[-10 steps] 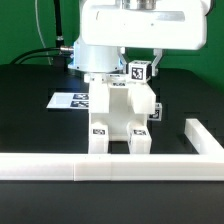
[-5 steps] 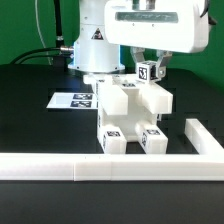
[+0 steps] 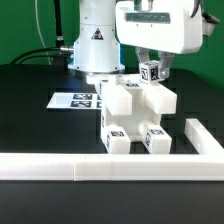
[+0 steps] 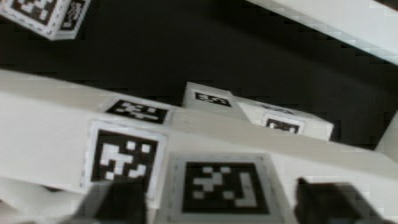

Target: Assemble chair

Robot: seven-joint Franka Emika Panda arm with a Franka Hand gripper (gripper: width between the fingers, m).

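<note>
Chair (image 3: pixel 133 112) is part-built and stands on the black table (image 3: pixel 30 125), just behind the front run of the border rail (image 3: pixel 100 167), close to it with no dark gap visible between. Its long axis runs up from the table toward the arm, near vertical in the exterior view; can't tell if it leans back. Two square legs (image 3: pixel 115 141) are at the bottom, nearest the rail, side by side with a gap between, plain end faces toward the camera. Blocky white body above them. A short tagged post (image 3: pixel 150 72) sticks up at the top, on the side farthest from the rail.

Gripper (image 3: pixel 151 66) hangs right over the chair, well above the rail. The tagged post sits between the two fingers (image 3: pixel 164 64), one dark finger on each side of it. They clamp the post.

Wrist view: blurred and close, with white chair faces carrying several black-and-white tags and black table beyond; the two dark fingers show at the bottom left and bottom right.

Marker board (image 3: pixel 74 100) lies flat behind the rail, beyond the chair toward the exterior view's left. The rail's side run is on the exterior view's right of the chair.
</note>
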